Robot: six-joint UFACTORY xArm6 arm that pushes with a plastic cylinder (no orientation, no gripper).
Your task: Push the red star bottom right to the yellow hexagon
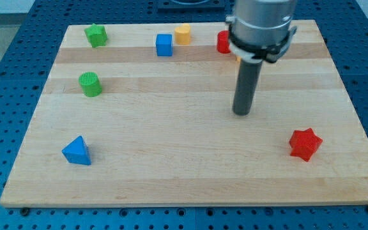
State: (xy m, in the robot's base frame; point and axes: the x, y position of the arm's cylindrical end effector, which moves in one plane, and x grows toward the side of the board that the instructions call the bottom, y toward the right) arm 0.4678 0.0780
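I see bright, even light from overhead on the wooden board [184, 172]; blocks cast only faint, short shadows, there is no strong glare, and everything looks slightly soft

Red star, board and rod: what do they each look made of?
The red star looks like moulded or printed plastic: uniform saturated colour, matte with soft highlights. The board looks like light wood, unvarnished or satin: visible grain and glued plank bands. The rod looks like dark matte metal or plastic, which I cannot tell apart; my tip rests mid-board, up-left of the star, touching no block.
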